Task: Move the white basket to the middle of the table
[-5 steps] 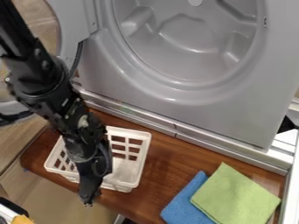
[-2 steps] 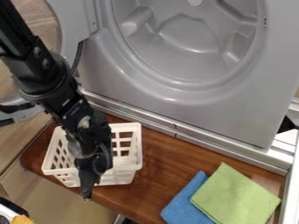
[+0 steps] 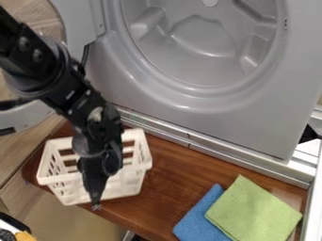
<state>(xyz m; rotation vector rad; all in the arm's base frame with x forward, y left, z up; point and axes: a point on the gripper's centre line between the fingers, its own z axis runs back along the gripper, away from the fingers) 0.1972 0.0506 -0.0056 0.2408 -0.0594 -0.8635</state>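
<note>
white basket (image 3: 131,182) is at wooden table (image 3: 179,172) edge by grey machine (image 3: 252,122), gripper (image 3: 95,205) state unclear.

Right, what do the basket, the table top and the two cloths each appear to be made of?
Basket: probably moulded plastic, with evenly spaced openings.
Table top: wood or wood-look laminate, slightly glossy, showing streaky brown grain.
Green cloth and blue cloth: likely woven or microfibre fabric, matt, lying folded and soft-edged.
</note>
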